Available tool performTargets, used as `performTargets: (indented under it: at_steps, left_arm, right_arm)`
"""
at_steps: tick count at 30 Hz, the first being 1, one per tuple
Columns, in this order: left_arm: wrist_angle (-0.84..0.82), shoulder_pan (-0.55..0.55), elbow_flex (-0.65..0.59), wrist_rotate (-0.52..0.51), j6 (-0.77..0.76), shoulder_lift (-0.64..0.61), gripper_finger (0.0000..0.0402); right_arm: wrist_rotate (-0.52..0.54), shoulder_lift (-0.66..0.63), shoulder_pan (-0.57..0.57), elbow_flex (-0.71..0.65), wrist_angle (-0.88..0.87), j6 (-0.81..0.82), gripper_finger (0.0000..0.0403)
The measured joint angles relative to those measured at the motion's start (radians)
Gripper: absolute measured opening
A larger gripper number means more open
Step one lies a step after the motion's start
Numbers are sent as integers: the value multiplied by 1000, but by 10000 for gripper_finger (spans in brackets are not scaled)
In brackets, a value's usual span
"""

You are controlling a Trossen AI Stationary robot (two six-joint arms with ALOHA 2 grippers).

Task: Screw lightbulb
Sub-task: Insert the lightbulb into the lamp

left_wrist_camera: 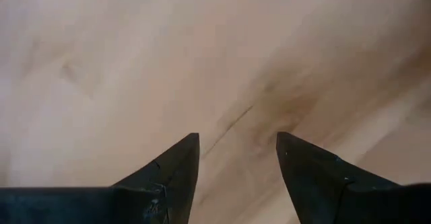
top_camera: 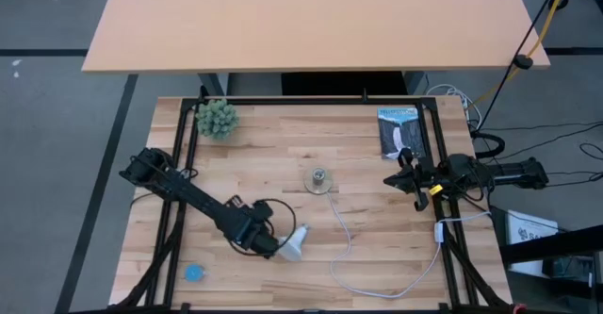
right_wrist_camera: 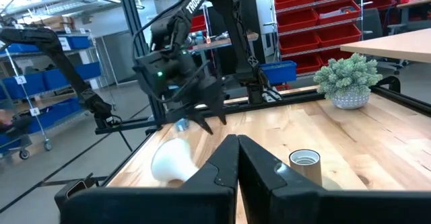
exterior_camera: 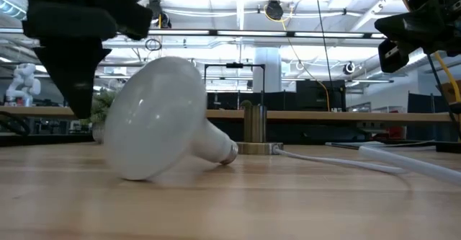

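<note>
I see my left arm stretched low across the tabletop (top_camera: 377, 257) from the 9 o'clock edge toward 6 o'clock, wrist tipped down. The left end effector (top_camera: 275, 248) hangs just above the wood, its fingers (left_wrist_camera: 176, 170) parted with only bare tabletop between them; it holds nothing.

The lightbulb (top_camera: 294, 244) lies on its side at about 6 o'clock from the tabletop's middle, just beside that end effector and, as far as I can tell, not touched by it. From above, its long axis runs roughly from 7 to 1 o'clock: the frosted dome points toward 7, the narrow neck and screw base (exterior_camera: 229, 153) toward 1, in the direction of the socket (top_camera: 318, 178). The socket stands upright near the centre, its white cord (top_camera: 377, 281) looping off toward 5 o'clock.

My right arm waits at the 3 o'clock edge, raised, with the right end effector (top_camera: 403, 178) fully closed and empty, aimed toward 9 o'clock.
</note>
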Motion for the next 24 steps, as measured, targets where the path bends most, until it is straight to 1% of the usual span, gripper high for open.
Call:
performTargets:
  at_steps: [2, 5, 8, 12, 14, 16, 21, 24]
  left_arm:
    - [43, -17, 0, 4, -10, -2, 202]
    - [210, -59, 0, 8, 20, -17, 202]
    - [324, -97, 0, 9, 28, -38, 202]
    - [376, -124, 1, 18, -41, -51, 202]
    - [380, -129, 7, 42, -77, -49, 202]
    - [428, -130, 8, 66, -78, -50, 202]
    - [606, -125, 9, 96, -7, -50, 202]
    - [661, -103, 9, 95, 49, -50, 202]
  right_arm:
    - [0, 0, 0, 0, 0, 0, 0]
    - [0, 0, 0, 0, 0, 0, 0]
    - [0, 0, 0, 0, 0, 0, 0]
    - [0, 0, 0, 0, 0, 0, 0]
    - [0, 0, 0, 0, 0, 0, 0]
    - [0, 0, 0, 0, 0, 0, 0]
    - [0, 0, 0, 0, 0, 0, 0]
    - [0, 0, 0, 0, 0, 0, 0]
